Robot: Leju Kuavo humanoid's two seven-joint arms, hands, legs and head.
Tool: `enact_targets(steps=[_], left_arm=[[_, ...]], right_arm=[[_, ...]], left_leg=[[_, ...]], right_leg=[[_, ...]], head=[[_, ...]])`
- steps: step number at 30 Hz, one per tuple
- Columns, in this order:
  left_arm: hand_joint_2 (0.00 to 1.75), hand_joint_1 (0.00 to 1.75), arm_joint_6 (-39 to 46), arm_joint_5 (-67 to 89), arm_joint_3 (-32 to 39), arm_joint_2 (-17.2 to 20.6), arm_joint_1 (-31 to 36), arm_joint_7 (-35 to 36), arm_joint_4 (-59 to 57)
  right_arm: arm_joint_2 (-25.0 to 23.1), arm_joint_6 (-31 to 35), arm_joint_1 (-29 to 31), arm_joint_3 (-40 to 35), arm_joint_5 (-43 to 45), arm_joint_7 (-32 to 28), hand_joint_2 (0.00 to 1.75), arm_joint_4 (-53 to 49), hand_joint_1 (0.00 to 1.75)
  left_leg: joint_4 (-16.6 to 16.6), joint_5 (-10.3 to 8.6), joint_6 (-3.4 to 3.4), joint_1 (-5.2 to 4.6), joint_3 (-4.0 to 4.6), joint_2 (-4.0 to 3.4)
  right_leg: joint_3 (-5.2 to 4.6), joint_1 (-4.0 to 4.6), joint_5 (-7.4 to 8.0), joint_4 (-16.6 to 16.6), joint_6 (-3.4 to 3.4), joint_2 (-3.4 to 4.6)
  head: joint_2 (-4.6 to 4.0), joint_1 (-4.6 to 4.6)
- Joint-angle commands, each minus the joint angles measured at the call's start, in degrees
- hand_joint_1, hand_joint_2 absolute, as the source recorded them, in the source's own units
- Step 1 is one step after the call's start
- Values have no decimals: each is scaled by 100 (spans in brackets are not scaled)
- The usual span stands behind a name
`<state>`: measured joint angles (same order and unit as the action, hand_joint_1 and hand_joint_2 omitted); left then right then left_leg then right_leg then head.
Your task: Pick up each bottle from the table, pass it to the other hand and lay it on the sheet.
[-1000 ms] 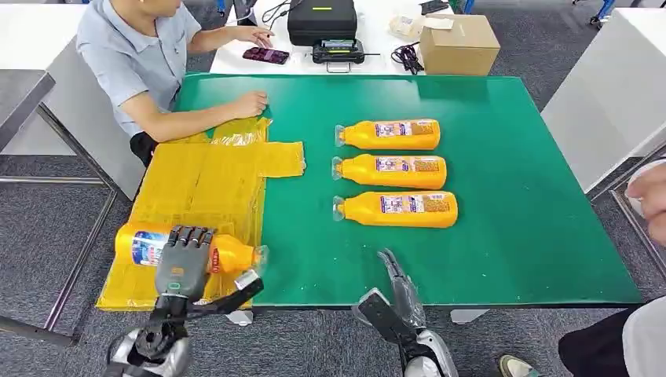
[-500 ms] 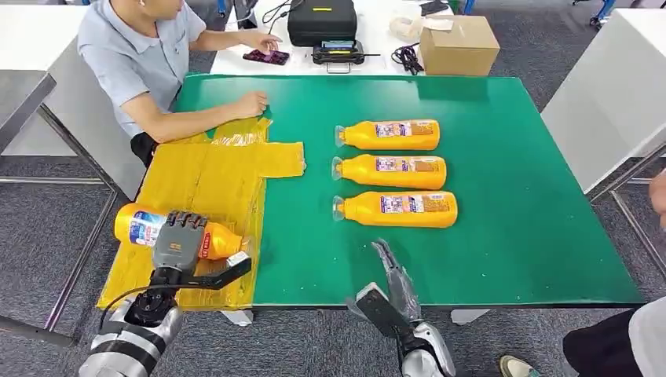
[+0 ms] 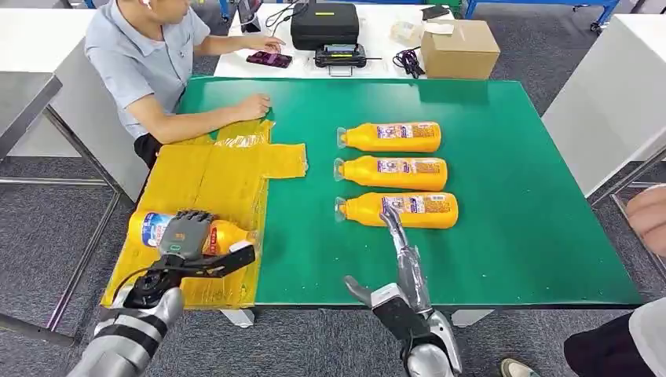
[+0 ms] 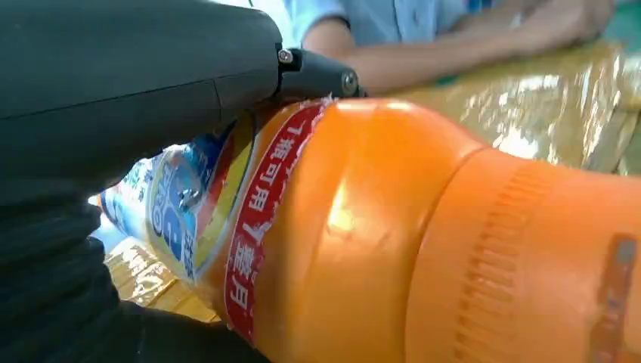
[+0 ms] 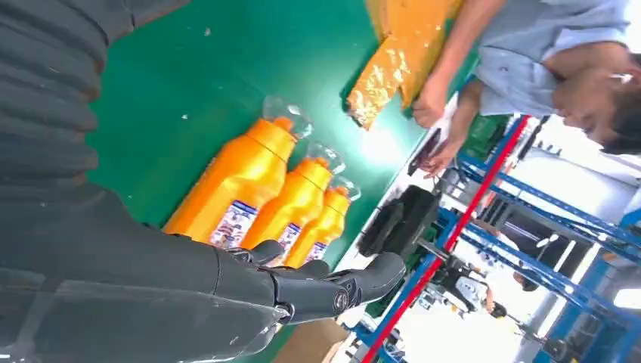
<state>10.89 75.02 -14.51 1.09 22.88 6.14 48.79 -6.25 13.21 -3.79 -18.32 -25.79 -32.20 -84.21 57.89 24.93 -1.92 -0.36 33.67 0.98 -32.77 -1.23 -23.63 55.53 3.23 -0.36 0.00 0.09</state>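
Left hand (image 3: pixel 187 236) gripping an orange bottle (image 3: pixel 224 235) over the yellow sheet's (image 3: pixel 204 181) near end, right hand (image 3: pixel 397 251) reaching spread toward the nearest bottle (image 3: pixel 408 210).

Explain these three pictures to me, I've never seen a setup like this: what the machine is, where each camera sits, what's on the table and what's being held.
This is a two-armed humanoid robot with fingered hands. The wide picture is from a camera on its head, looking down at a green table. The other two come from cameras at its wrists, so they look tilted.

The left hand grips an orange bottle over a yellow sheet; the left wrist picture shows that bottle very close. The right hand is open and holds nothing, its fingers stretched toward the nearest of three more bottles lying in a row.

A person sits at the far left corner, one hand on the sheet. Behind the table are a cardboard box and a black case.
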Motion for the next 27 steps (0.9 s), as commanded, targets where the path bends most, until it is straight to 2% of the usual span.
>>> enact_targets(steps=[1, 7, 12, 16, 17, 18, 20, 23, 24, 25, 27], left_arm=[[175, 0, -513, -222, -222, -110, 265, 74, -1350], [175, 0, -513, -222, -222, -110, 265, 74, -1350], [175, 0, -569, -233, -251, -93, 293, 74, -1417], [175, 0, -673, -404, -250, -48, 447, 86, -1720], [175, 0, -659, -419, -244, -54, 452, 91, -1740], [175, 0, -613, -449, -231, -68, 475, 106, -1790], [175, 0, -492, -398, -316, -88, 473, 126, -1748], [175, 0, -434, -425, -358, -112, 418, 84, -1554], [175, 0, -10, -493, -375, -104, 277, -173, -1199], [175, 0, 670, -997, -50, -264, -44, -538, -575], [175, 0, 1192, -1137, -96, -355, -455, -737, 376]], right_arm=[[-11, -94, 173, 83, 41, 27, 175, 152, 0], [-11, -94, 173, 83, 41, 27, 175, 152, 0], [-19, -97, 174, 103, 45, 28, 175, 183, 0], [-44, -135, 251, 195, 71, 25, 175, 365, 0], [-46, -139, 253, 202, 72, 22, 175, 375, 0], [-54, -144, 263, 227, 75, 16, 175, 398, 0], [-56, -145, 241, 248, 75, 11, 175, 373, 0], [-44, -132, 188, 275, 66, 7, 175, 319, 0], [-23, -116, 154, 273, 48, -3, 175, 285, 0], [10, -74, 78, 268, 37, 6, 175, 236, 0], [43, -1, -11, 222, 43, -13, 175, 201, 0]], left_leg=[[-10, -5, 11, 2, -20, -10], [-9, -5, 14, 2, -53, -4], [-9, -7, 18, 5, -69, -6], [-15, -18, 27, 11, -46, -17], [-16, -10, 23, 5, -70, -7], [-17, -17, 26, 9, -52, -12], [-14, -10, 21, 4, -70, 1], [-14, -15, 25, 8, -66, 0], [-7, -13, 23, 7, -70, 10], [-10, -12, 25, 8, -72, 4], [-15, -12, 28, 9, -67, -3]], right_leg=[[15, 3, 7, -7, -14, 8], [46, 4, 3, -4, -16, 5], [27, 5, -2, -3, -26, 7], [-13, 12, 12, -11, -40, 17], [11, 6, 0, -8, -35, 9], [-5, 10, 10, -12, -39, 11], [33, 5, -1, -7, -32, -1], [23, 9, 5, -9, -36, -2], [20, 8, -3, -1, -36, -11], [17, 9, -3, -4, -41, -6], [11, 10, 0, -12, -42, 0]], head=[[0, 0], [0, -2], [0, 0], [0, 0], [0, 0], [0, 0], [0, 0], [0, 0], [0, 0], [0, 0], [0, 2]])
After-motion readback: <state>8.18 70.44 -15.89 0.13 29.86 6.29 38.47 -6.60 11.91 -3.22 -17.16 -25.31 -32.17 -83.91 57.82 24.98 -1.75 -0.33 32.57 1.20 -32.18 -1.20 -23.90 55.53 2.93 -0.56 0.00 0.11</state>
